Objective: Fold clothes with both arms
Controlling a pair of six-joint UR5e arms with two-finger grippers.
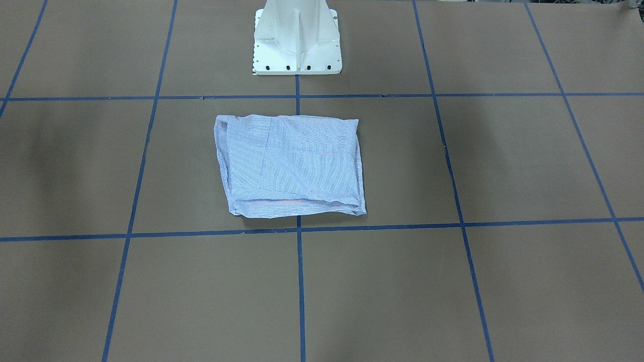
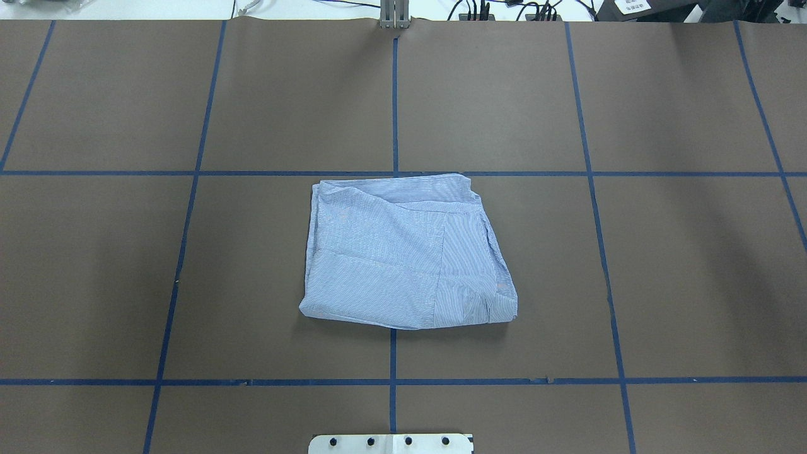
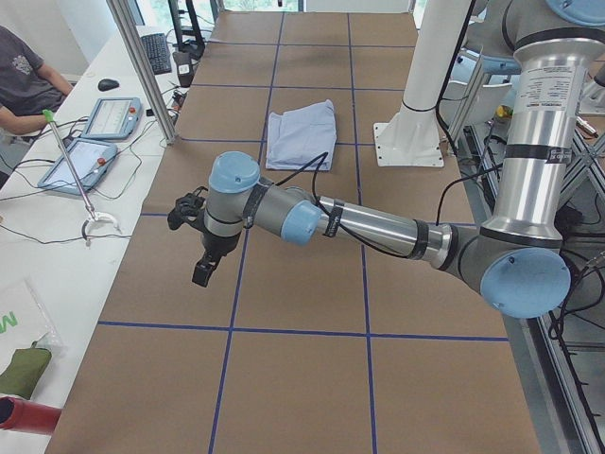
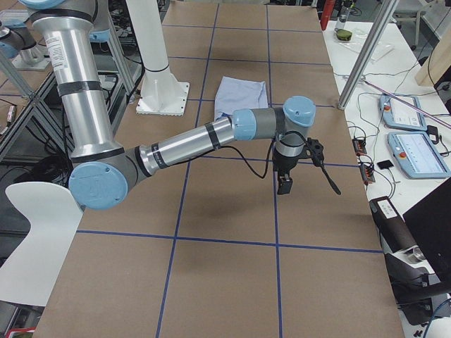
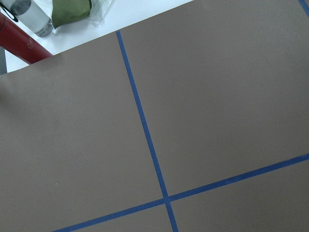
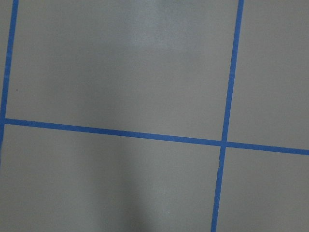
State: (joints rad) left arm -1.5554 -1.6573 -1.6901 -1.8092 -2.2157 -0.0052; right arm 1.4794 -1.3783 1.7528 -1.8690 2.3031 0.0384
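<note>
Brown table with a folded shirt sitting on it

The table (image 2: 284,94) is covered in brown paper with a grid of blue tape lines (image 2: 394,113) on it. The light blue striped shirt (image 2: 391,265) lies flat, folded into a rough rectangle. It's about midway between the left and right ends, a bit nearer the far edge than the robot-side edge, right on top of the centre tape line. The white pedestal base (image 1: 297,50) stands at the middle of the robot-side edge, near the shirt but not touching it.
</note>
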